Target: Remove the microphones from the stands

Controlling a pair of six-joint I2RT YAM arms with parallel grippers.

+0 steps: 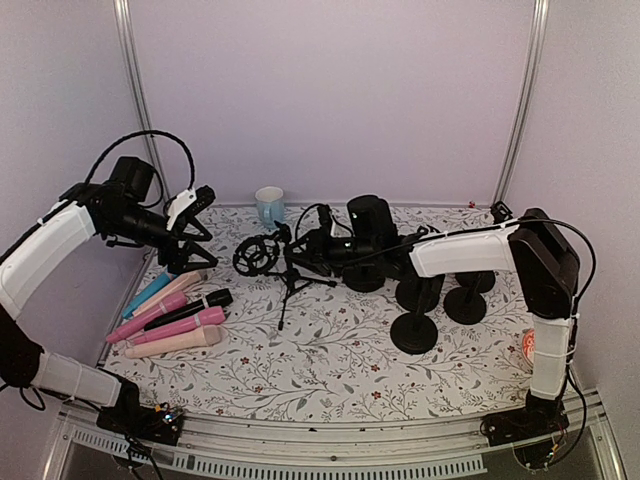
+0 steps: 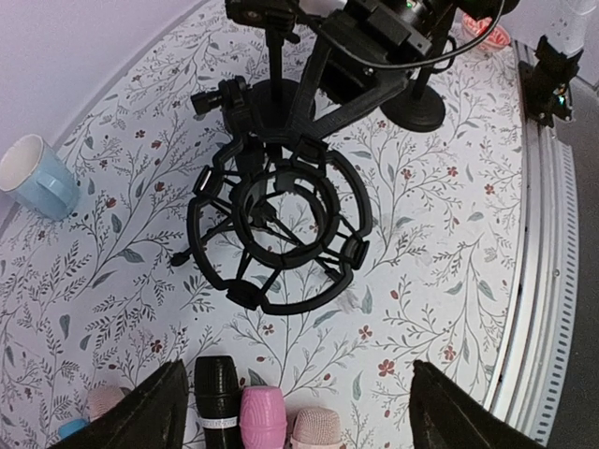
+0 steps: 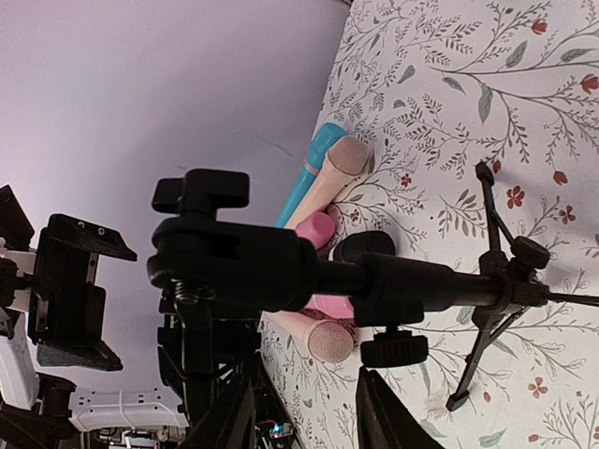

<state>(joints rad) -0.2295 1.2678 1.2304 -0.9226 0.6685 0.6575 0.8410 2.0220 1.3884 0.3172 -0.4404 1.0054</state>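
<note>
Microphones point(image 1: 180, 326) lie in a row on the desk point(image 1: 330, 370), left of the tripod stand point(image 1: 292, 280) with its empty shock mount point(image 2: 276, 224). Left end effector point(image 2: 298, 398) hangs released above them. Right end effector point(image 3: 304, 416) sits by the stand's stem, fingers partly apart; I cannot tell whether it is grasping.

Blue mug point(image 1: 268, 205) on floral tablecloth point(image 1: 330, 360)

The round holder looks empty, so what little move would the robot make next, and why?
Probably drawing the right gripper back from the stand. The shock mount holds nothing, the microphones lie on the cloth, the left gripper hangs open above them, and the right gripper's fingers stand apart beside the stand, gripping nothing visible.
</note>
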